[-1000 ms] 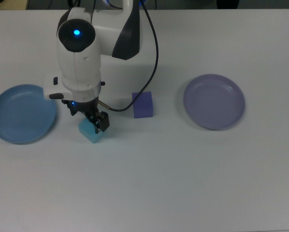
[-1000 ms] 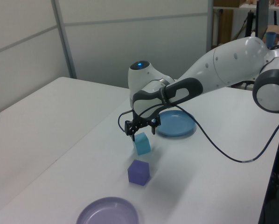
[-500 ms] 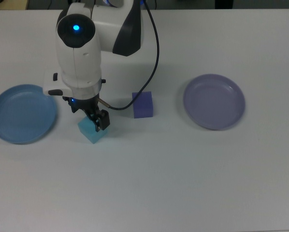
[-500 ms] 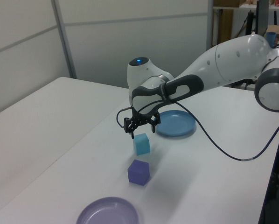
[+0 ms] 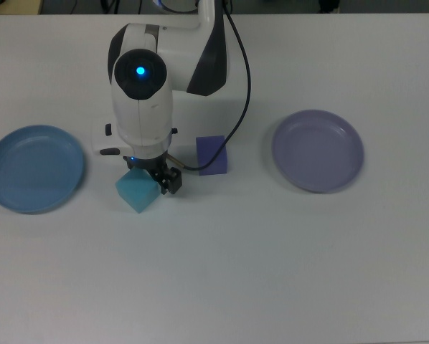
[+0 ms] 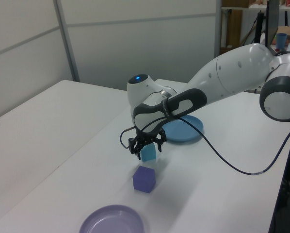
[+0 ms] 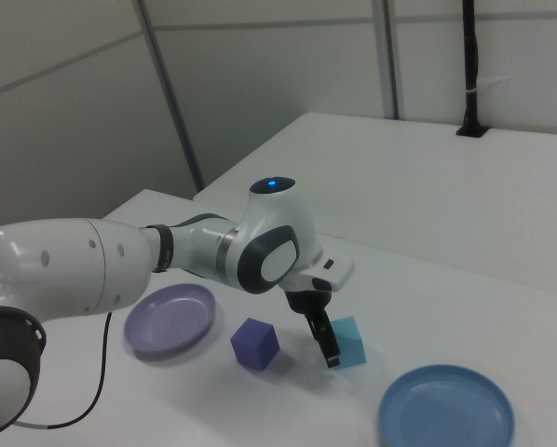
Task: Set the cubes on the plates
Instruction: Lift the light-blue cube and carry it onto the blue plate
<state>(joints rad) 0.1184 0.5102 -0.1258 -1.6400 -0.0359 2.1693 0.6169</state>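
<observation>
The gripper (image 5: 161, 179) hangs over the cyan cube (image 5: 137, 192), left of centre in the top view; its fingers are wide open. Centre both fingers across opposite faces before closing. The blue plate (image 5: 32, 168) lies at far left.

The arm (image 5: 150, 93) covers the cyan cube's (image 5: 136, 192) top corner and its cable crosses the indigo cube in the top view. The right view's left edge cuts off the arm's base. The gripper's (image 6: 146, 145) fingers are wide open.
</observation>
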